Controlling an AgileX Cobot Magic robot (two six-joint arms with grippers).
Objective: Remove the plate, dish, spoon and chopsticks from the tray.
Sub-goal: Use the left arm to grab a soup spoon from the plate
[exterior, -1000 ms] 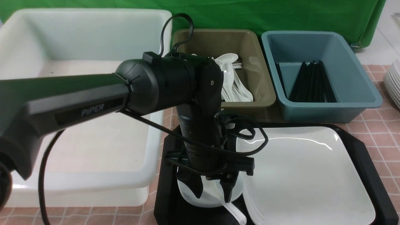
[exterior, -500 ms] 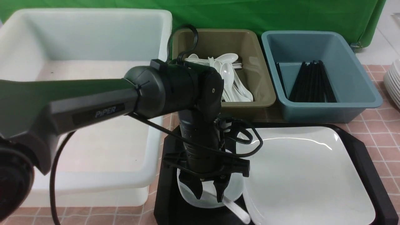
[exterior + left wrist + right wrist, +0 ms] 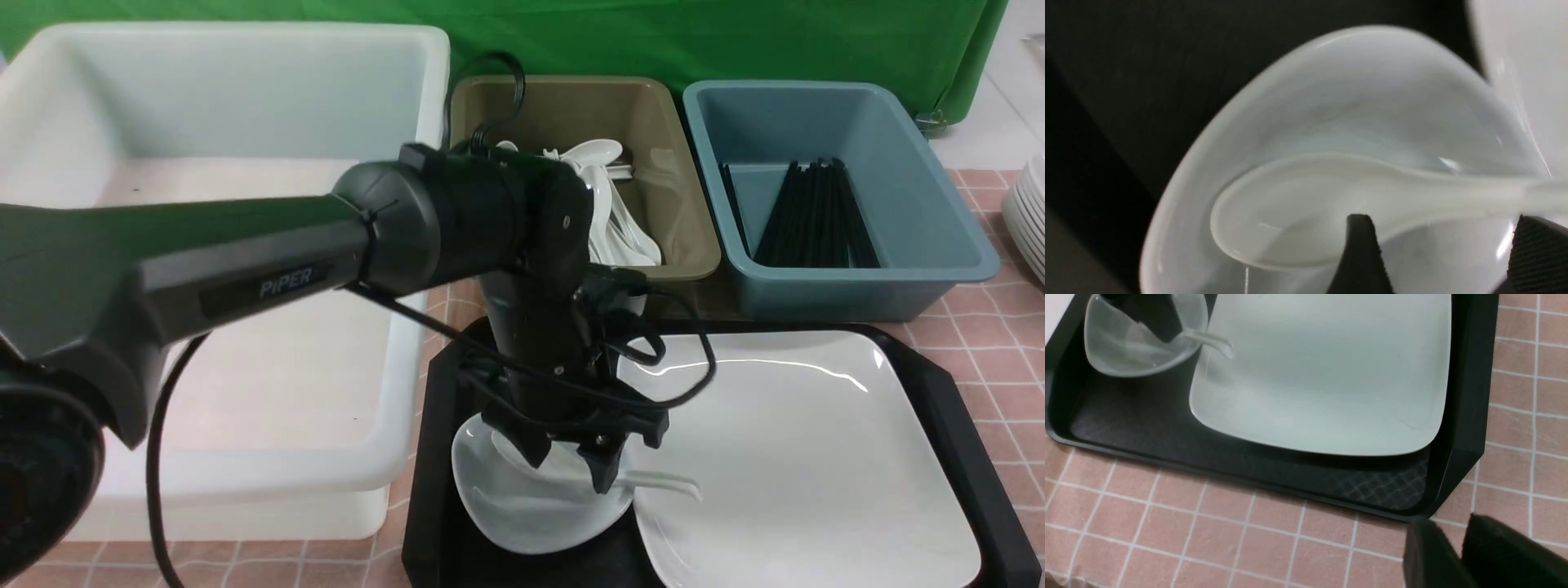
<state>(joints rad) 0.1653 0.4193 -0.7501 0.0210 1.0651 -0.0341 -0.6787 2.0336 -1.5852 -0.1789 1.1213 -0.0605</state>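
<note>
The black tray [image 3: 433, 457] [image 3: 1147, 428] holds the large white plate [image 3: 800, 457] [image 3: 1331, 375] on its right and the small dish [image 3: 506, 514] [image 3: 1372, 102] [image 3: 1114, 355] on its left. Inside the dish lies the white spoon [image 3: 665, 483] [image 3: 1310, 204] [image 3: 1212, 339], with its handle reaching right over the plate's edge. My left gripper [image 3: 569, 472] [image 3: 1442, 220] hangs open just above the dish, with its fingertips near the spoon's bowl and nothing between them. My right gripper [image 3: 1449, 524] hovers over the tiles off the tray's near right corner, slightly open and empty. The chopsticks are in the blue bin behind the tray.
A big white tub [image 3: 245, 327] stands left of the tray. Behind the tray are an olive bin [image 3: 678, 204] of white spoons and a blue bin [image 3: 898, 163] of black sticks. Stacked round plates [image 3: 1029, 220] sit at the far right edge.
The spoon's handle has swung from pointing at the front edge to pointing right over the plate. The left gripper narrowed, reopened and shifted slightly. The dish shifted a little.
</note>
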